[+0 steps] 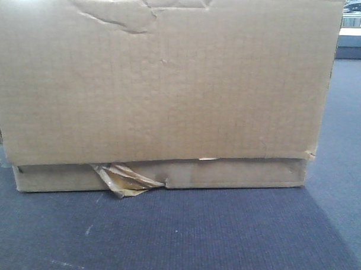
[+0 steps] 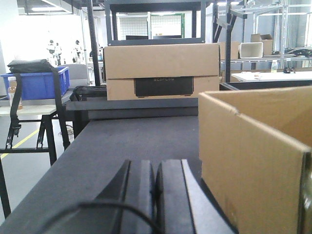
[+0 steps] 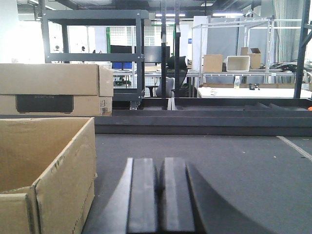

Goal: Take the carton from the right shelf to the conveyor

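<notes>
In the left wrist view a blue plastic bin [image 2: 38,83] sits on a stand at the far left, above smooth grey floor with a yellow line [image 2: 18,142]. Nearer the middle, the left gripper [image 2: 156,187] lies low over the wide dark grey-blue ribbed conveyor belt [image 2: 126,141], its two black fingers pressed together with nothing between them. At the far end of the belt stands a second brown cardboard box with a black label panel [image 2: 161,70]. To the right of the left gripper, close beside it, rises the open-topped wall of the large plain brown corrugated cardboard carton [image 2: 253,161], which rests on the belt. In the front-facing view this carton [image 1: 164,87] fills most of the picture, standing on the conveyor belt [image 1: 183,236], with a tangle of glossy amber tape [image 1: 124,180] hanging at its lower seam and creases near its top edge. In the right wrist view the carton [image 3: 48,165] is at the near left, open on top, and the right gripper [image 3: 158,195] lies to its right over the belt [image 3: 234,165], fingers likewise closed on nothing.
</notes>
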